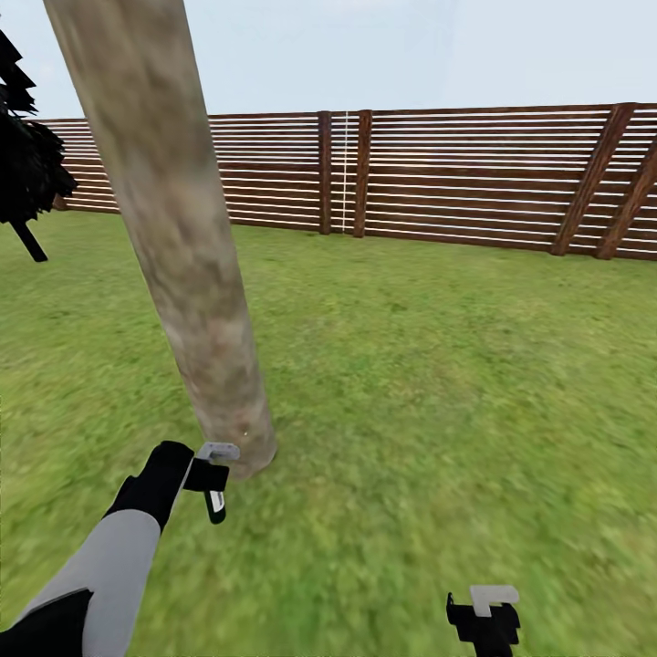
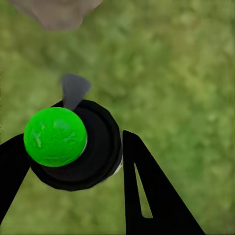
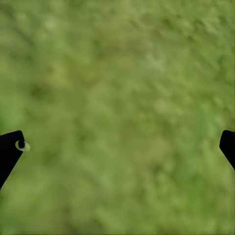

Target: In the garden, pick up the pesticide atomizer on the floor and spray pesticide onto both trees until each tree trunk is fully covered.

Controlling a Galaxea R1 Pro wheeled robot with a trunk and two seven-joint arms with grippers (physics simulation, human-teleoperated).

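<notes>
**Atomizer in my left grip, at the foot of the trunk**

My left gripper [image 2: 73, 161] is clamped around the pesticide atomizer [image 2: 73, 147]: in my left wrist view its black round body sits between my two fingers [image 2: 147, 191], a bright green cap [image 2: 55, 136] on top and a grey nozzle [image 2: 73, 90] jutting toward the tree trunk [image 2: 56, 12]. What the bottle holds inside I cannot tell. From my head, the left gripper [image 1: 214, 479] hangs just beside the base of the pale mottled tree trunk [image 1: 173, 228], low over the lawn [image 1: 438, 383].

My right gripper [image 1: 484, 620] hangs well apart, its fingers [image 3: 10, 149] spread wide over bare grass with nothing between them.

Behind runs the brown slatted fence [image 1: 456, 173]; a black cypress [image 1: 27, 155] stands at the far left. Nothing lies between the nozzle and the trunk.
</notes>
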